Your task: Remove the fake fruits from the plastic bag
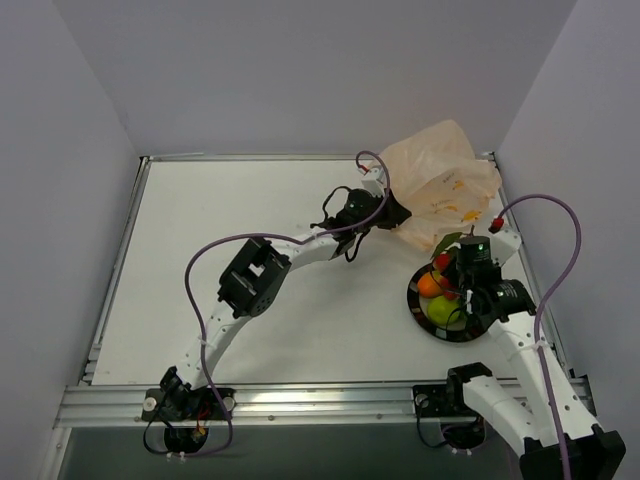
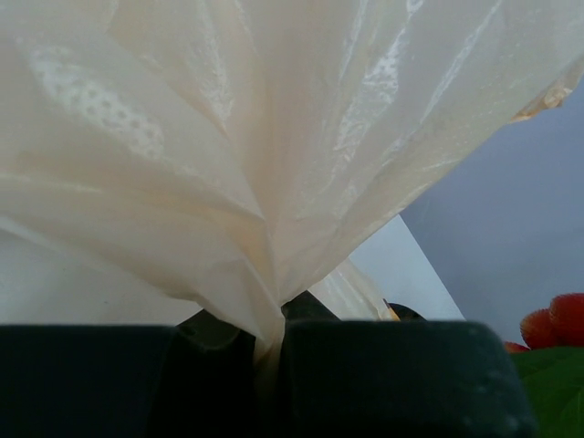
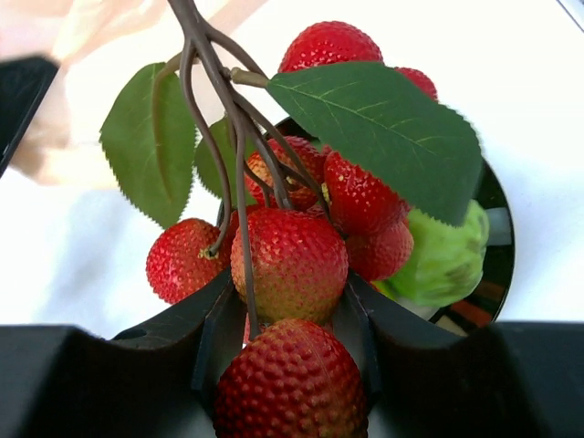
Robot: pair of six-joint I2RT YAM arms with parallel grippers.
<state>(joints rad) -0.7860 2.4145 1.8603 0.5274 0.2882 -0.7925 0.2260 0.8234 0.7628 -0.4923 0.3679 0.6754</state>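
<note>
The pale peach plastic bag lies crumpled at the back right of the table. My left gripper is shut on its near-left edge; in the left wrist view the bunched film runs down into the closed jaws of the left gripper. My right gripper hangs over the black-rimmed plate, shut on a cluster of red berries with green leaves and brown stems. An orange fruit and a green fruit lie on the plate. The bag's inside is hidden.
The plate's dark rim and a green fruit show under the berries. White walls close in the table at the back and on both sides. Purple cables loop over both arms. A metal rail runs along the near edge.
</note>
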